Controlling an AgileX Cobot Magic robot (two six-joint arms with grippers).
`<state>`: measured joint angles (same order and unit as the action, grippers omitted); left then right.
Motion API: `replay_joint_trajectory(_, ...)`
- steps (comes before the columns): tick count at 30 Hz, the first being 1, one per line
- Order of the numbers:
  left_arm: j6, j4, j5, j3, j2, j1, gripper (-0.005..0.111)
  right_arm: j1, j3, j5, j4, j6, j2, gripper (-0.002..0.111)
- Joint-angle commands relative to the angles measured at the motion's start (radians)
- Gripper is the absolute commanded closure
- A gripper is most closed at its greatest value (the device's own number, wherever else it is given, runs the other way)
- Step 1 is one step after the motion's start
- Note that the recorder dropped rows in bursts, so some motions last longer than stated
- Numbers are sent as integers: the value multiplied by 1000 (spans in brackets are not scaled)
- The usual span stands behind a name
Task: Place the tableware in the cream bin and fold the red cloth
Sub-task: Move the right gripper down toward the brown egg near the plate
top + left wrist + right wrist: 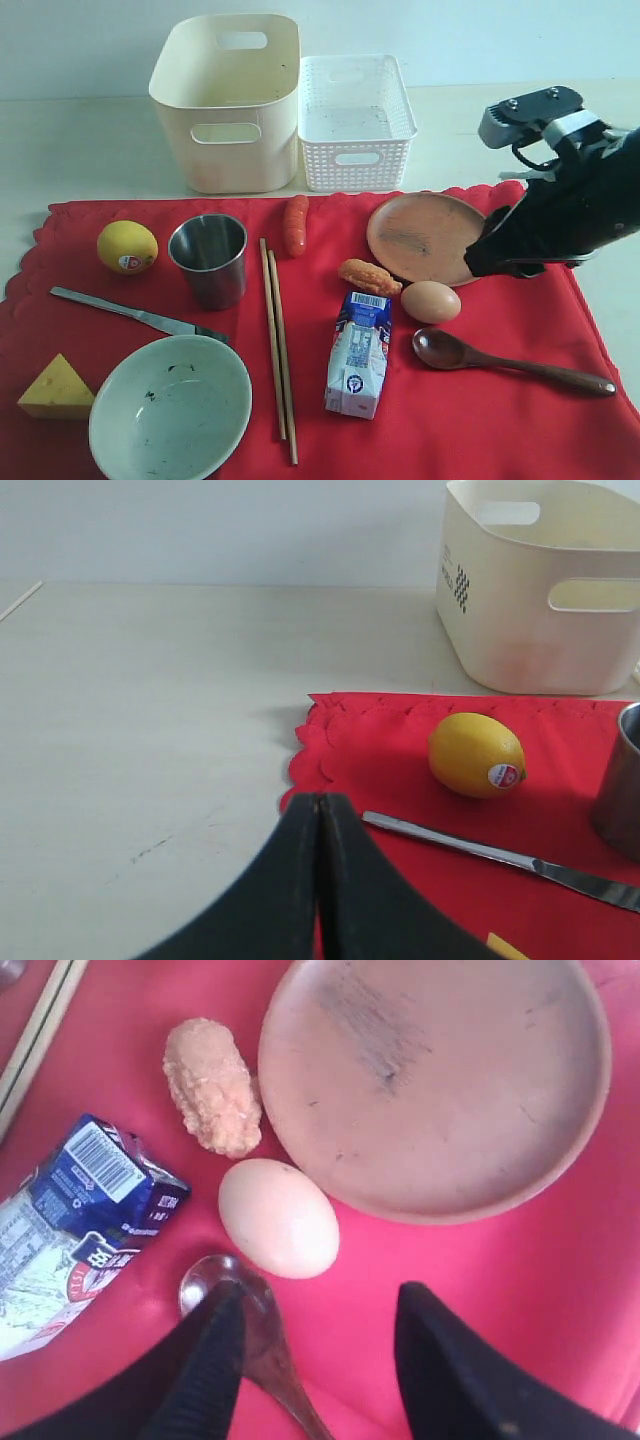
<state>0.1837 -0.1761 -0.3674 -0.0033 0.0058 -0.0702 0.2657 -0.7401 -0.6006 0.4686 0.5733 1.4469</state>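
On the red cloth (pixel 460 420) lie the steel cup (pixel 209 258), speckled bowl (pixel 170 408), chopstick pair (pixel 278 350), knife (pixel 135 315), brown plate (pixel 425 238) and wooden spoon (pixel 510 362). The cream bin (pixel 225 100) stands behind the cloth. My right gripper (pixel 320 1305) hangs open above the cloth near the plate (pixel 435 1080). One finger is over the spoon's bowl (pixel 205 1278), and nothing is between the fingers. My left gripper (pixel 320 805) is shut and empty at the cloth's left edge (pixel 330 750), near the knife (pixel 500 855). It is out of the exterior view.
A white lattice basket (pixel 355 120) stands right of the bin. A lemon (pixel 127 246), cheese wedge (pixel 57 388), sausage (pixel 295 225), breaded piece (pixel 368 276), egg (pixel 431 301) and milk carton (pixel 358 352) lie among the tableware. Bare tabletop (pixel 150 730) lies left of the cloth.
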Motion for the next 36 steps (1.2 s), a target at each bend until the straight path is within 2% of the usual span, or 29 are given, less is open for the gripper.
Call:
replay_joint_trajectory(1,3,9,6,3,-6,1,107,3,-84,-41,35,63,111,56)
replay_joint_trajectory(7,3,9,6,3,-6,1,107,14,-135,-45,72,143,225,55)
replay_joint_trajectory(17,3,9,6,3,-6,1,107,146,-140,52,41,201,298,55)
replay_joint_trajectory(24,3,9,6,3,-6,1,107,153,-140,118,-62,122,322,55)
replay_joint_trajectory(36,3,9,6,3,-6,1,107,153,-140,122,-62,122,373,55)
